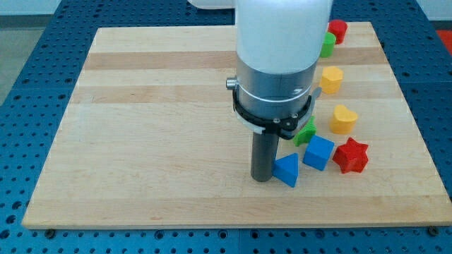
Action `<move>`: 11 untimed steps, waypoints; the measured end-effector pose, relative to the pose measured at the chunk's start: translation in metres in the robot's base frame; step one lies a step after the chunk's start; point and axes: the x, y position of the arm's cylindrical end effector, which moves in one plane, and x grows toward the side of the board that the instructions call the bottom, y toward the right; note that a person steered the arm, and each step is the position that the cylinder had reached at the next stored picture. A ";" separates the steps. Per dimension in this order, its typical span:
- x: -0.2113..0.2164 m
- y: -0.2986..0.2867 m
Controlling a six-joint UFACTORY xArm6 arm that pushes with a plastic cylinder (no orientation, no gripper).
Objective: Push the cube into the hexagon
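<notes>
The blue cube (318, 152) lies on the wooden board (155, 127) at the lower right, next to a red star (351, 156). A yellow block that looks like a hexagon (331, 80) lies further up on the right. My tip (263, 179) rests on the board just left of a blue triangle (287, 170), touching or almost touching it. The cube is up and to the right of the triangle, about a block's width from my tip.
A yellow heart (344, 118) lies between the yellow hexagon and the red star. A green star (306, 132) is partly hidden behind the arm, just above the cube. A green block (328, 44) and a red block (338, 30) sit near the top right corner.
</notes>
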 end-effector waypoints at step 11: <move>-0.031 0.103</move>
